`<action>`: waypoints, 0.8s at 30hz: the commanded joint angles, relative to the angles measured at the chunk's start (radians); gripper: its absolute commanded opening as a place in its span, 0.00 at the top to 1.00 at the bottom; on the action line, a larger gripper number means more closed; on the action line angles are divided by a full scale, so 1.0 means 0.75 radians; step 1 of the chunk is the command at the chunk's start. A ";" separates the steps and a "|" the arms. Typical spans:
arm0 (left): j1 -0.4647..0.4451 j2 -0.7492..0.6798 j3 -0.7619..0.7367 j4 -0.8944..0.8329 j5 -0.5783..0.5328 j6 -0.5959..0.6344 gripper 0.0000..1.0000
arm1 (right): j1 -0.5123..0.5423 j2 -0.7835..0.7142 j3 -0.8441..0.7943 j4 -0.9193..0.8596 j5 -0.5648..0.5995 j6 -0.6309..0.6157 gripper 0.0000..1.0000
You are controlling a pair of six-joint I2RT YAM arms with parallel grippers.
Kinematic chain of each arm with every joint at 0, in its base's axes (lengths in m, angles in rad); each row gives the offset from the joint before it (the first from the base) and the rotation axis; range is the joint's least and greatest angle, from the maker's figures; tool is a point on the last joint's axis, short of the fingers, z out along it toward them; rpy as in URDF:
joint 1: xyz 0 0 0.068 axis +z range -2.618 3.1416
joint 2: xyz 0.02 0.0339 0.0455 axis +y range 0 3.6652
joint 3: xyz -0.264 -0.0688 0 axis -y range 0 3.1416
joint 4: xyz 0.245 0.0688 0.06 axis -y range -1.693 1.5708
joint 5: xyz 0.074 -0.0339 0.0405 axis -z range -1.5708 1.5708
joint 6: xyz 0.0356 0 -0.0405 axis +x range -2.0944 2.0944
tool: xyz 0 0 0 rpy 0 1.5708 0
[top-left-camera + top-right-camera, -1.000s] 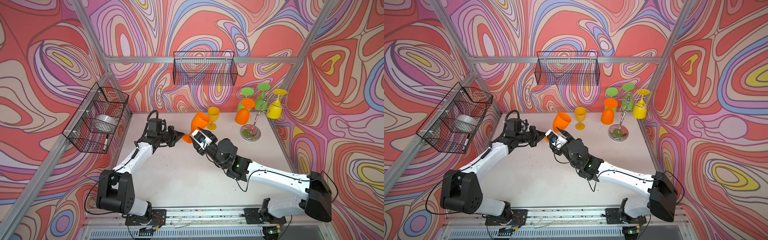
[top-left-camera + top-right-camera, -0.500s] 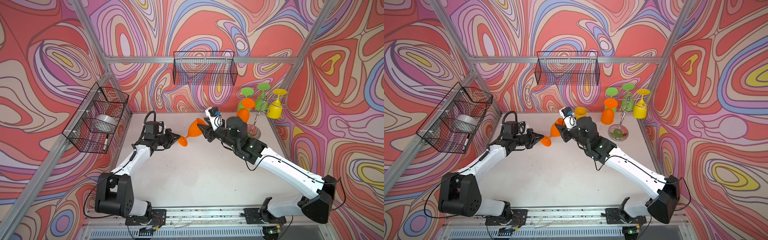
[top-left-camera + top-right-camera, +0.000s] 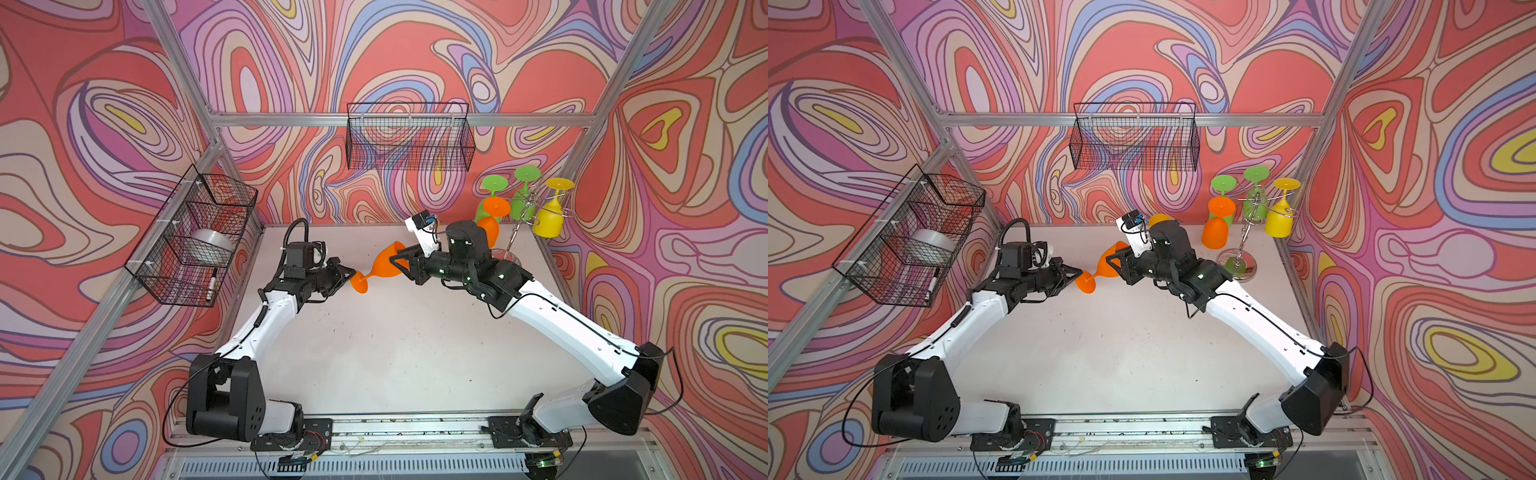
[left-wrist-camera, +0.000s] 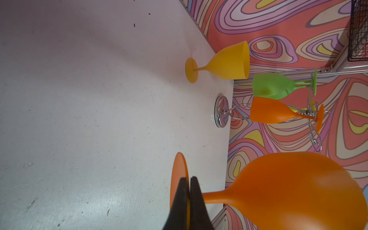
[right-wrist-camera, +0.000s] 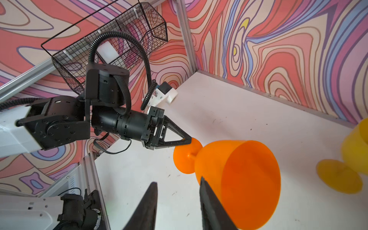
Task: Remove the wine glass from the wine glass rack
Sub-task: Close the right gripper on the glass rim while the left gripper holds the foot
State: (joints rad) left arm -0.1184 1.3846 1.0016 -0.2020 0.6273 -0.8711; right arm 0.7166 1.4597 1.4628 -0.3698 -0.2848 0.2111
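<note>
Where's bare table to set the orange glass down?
Widest: the table middle, bordered by the left arm, the right arm and the front rail. Smaller: the back strip between the left arm and the upright yellow glass. Crowded: the back right corner, round the rack and its hanging glasses.

The right arm (image 3: 1167, 245) hides most of the yellow glass (image 3: 1159, 217) in a top view, and part of the wine glass rack (image 3: 509, 254) base. The right wrist view shows that glass blurred and cut off. The wine glass (image 4: 298, 189) bowl runs off the left wrist view. The side basket (image 3: 178, 270) contents are too small to name.
</note>
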 commanded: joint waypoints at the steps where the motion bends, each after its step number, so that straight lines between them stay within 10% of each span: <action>1: 0.012 -0.052 0.022 0.005 0.010 0.002 1.00 | -0.002 0.034 0.047 -0.011 -0.053 0.066 0.65; 24: 0.044 -0.106 -0.037 0.063 0.037 -0.057 1.00 | -0.004 -0.046 -0.068 0.164 0.091 0.208 0.66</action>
State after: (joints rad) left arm -0.0956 1.3289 0.9859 -0.1898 0.6331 -0.8955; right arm 0.7162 1.4532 1.4288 -0.2836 -0.2401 0.3580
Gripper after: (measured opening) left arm 0.048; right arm 0.340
